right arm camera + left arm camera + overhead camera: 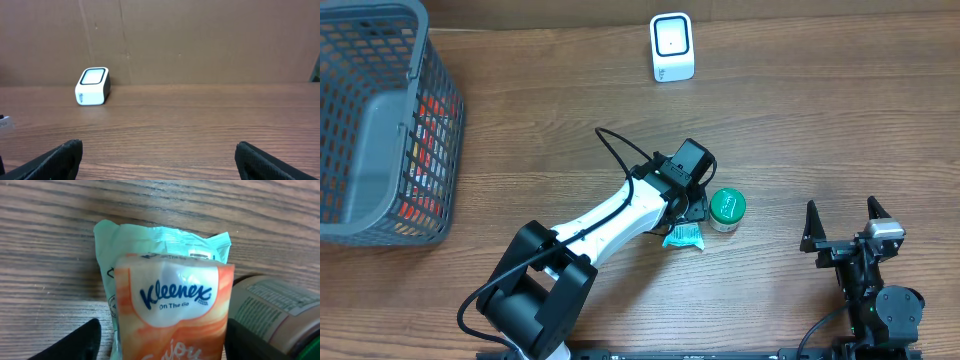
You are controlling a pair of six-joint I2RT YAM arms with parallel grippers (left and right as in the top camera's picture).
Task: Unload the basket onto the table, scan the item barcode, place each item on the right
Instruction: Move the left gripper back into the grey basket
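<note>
Above the table, overhead view.

Student: Where is the item lying?

Tutor: Near the middle of the table (820, 120). The left gripper (688, 203) is hanging over a small cluster: a mint tissue pack (683, 237) with a green-lidded jar (727, 208) just beside it. The barcode scanner (672, 47) is standing well apart at the far edge, and a mesh basket (380, 120) is sitting at the left. The right gripper (842, 232) is waiting near the front edge, jaws wide, holding nothing.

Left wrist view.

Student: Is the left one gripping anything?

Tutor: No. Its jaws are standing apart on either side of a Kleenex pack (175, 305), which has an orange top panel and mint wrapper ends. A gap is showing at the left fingertip (75, 342). The jar is crowding the other finger.

Student: What is risking failure?

Tutor: In my judgement, a closing pinch could be nudging the jar over. Crumpled wrap could also be hiding the code. I cannot tell which face is carrying it.

Right wrist view.

Student: And here?

Tutor: Empty, widely spread jaws are framing the scanner across bare wood. A pack presented with the wrong face toward its window would be giving no read.
</note>
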